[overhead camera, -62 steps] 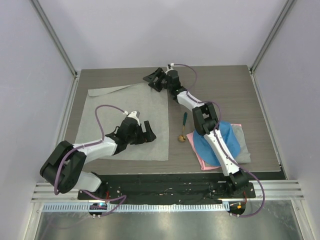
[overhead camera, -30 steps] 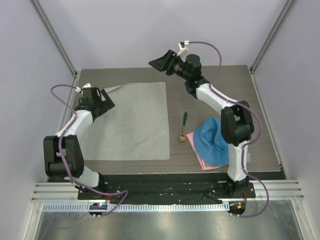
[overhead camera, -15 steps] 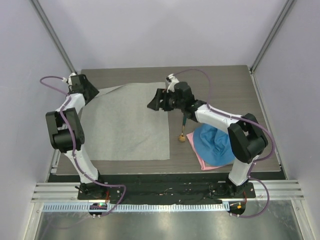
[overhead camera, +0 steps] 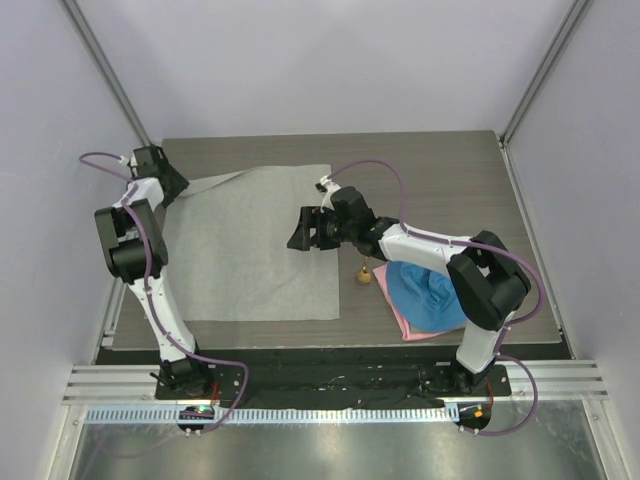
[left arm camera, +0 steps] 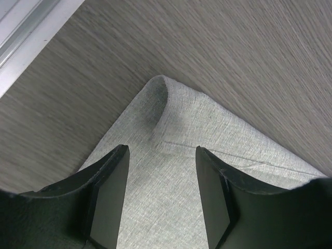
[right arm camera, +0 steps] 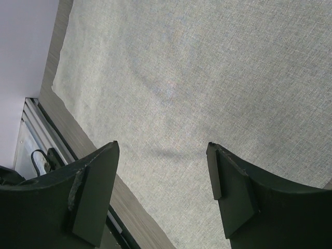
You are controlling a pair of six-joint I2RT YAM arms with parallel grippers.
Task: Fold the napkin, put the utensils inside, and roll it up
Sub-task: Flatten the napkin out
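Here, the dark wood worktop holds everything. The big grey napkin lies spread out flat on its left half. Its far left corner curls up a little. The left arm reaches to that corner. The left jaws are spread wide over the cloth and pinch nothing. The right arm stretches across to the napkin's right side. The right jaws are spread wide too, over the cloth, with nothing in them. A blue cloth sits on a pink cloth at the near right. The small spoon lies on the worktop between the napkin and the blue cloth, its handle partly hidden by the right arm.
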